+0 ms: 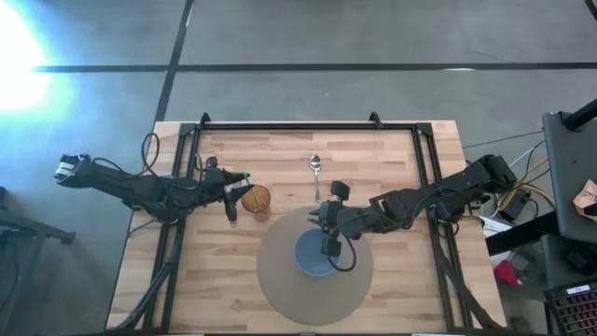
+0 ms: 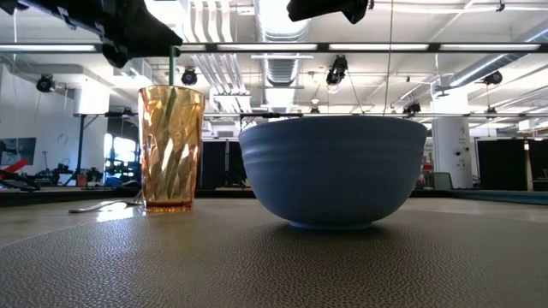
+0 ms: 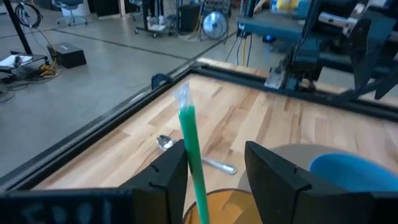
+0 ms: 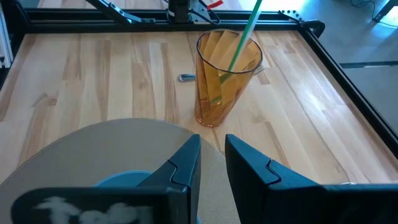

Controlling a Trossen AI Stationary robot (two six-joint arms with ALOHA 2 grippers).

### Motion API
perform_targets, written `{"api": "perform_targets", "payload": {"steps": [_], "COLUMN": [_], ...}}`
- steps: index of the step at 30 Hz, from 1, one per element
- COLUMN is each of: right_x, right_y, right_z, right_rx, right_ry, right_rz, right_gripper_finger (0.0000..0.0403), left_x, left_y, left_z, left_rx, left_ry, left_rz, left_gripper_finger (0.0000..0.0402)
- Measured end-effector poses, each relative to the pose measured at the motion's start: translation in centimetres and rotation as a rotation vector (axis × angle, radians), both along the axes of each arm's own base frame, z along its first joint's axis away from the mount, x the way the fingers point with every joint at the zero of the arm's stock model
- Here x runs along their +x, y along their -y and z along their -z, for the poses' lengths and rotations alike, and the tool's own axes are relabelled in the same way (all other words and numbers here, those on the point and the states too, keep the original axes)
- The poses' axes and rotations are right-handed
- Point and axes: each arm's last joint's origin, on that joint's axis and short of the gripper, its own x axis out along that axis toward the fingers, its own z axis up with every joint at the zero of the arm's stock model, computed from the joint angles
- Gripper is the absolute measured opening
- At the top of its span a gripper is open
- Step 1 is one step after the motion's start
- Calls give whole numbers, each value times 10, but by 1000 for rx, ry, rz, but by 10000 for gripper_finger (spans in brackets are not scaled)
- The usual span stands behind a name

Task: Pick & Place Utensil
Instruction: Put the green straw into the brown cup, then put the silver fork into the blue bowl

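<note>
An amber ribbed cup [image 1: 256,199] stands on the wood just off the round grey mat [image 1: 280,285]. A green utensil handle [image 4: 240,42] leans out of the cup. My left gripper [image 3: 214,162] hovers open over the cup's rim [image 3: 217,208], with the green handle [image 3: 190,140] rising between its fingers. My right gripper [image 4: 212,152] hangs above the blue bowl [image 1: 315,254] on the mat, its fingers a narrow gap apart with nothing between them. A metal spoon [image 1: 316,173] lies flat on the table beyond the cup. My left gripper has the green handle [image 3: 186,155] standing close beside one finger [image 3: 168,177], well away from the other. I cannot tell whether that finger touches it. The handle's lower end rests inside the cup.
A black rail frame [image 1: 308,125] borders the table's far edge and sides. The blue bowl [image 2: 334,171] stands near the mat's middle, right of the cup [image 2: 171,150] in the low view. Bare wood lies to the left and right of the mat.
</note>
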Motion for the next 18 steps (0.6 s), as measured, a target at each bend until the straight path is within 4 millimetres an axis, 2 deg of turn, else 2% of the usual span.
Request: {"api": "perform_targets", "payload": {"steps": [12, 18], "right_x": [0, 0], "right_y": [0, 0], "right_z": [0, 0], "right_rx": [0, 0], "right_ry": [0, 0], "right_rz": [0, 0], "right_gripper_finger": [68, 68], "left_x": [-12, -17], "left_y": [-3, -6], "left_z": [-48, -67], "left_rx": [50, 95], "left_ry": [-84, -72], "left_rz": [-4, -70], "left_gripper_finger": [151, 151]}}
